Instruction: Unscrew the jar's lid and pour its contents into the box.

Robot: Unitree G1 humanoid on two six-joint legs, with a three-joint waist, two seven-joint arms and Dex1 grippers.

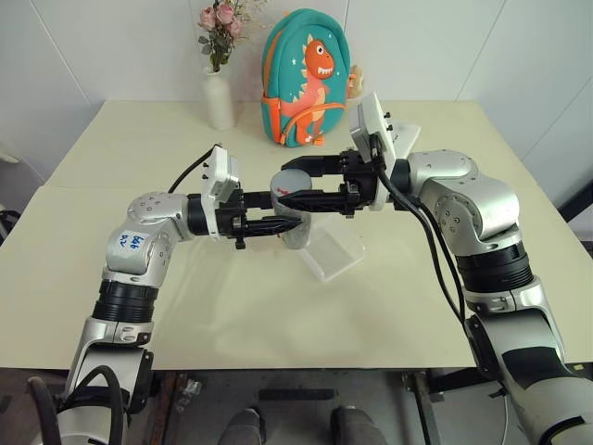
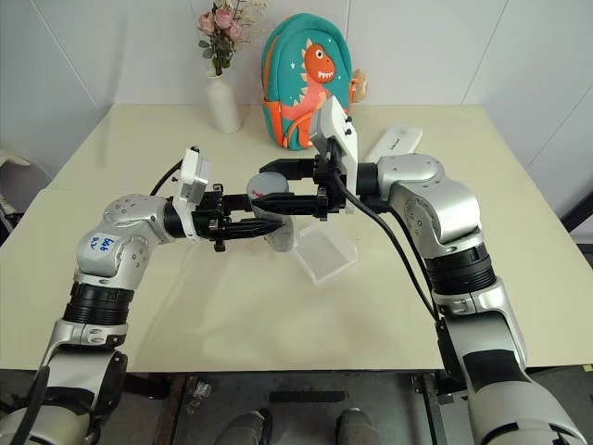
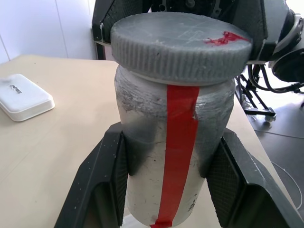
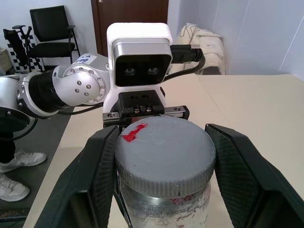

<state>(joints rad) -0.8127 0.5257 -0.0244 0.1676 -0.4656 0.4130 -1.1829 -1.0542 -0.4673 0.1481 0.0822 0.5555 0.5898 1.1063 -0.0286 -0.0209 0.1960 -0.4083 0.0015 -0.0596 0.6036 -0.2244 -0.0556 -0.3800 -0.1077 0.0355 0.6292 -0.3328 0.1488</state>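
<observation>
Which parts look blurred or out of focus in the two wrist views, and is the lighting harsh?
Left wrist view: the lid and jar are sharp, the white case slightly soft. Right wrist view: the lid's near rim looks soft. Lighting is even and diffuse in both, without strong glare.

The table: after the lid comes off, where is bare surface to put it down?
The table is bare along its near edge, in front of both arms, and on its left side, between the vase and the left arm. The middle is crowded: the jar and the box. The backpack and the white case take the far side.
</observation>
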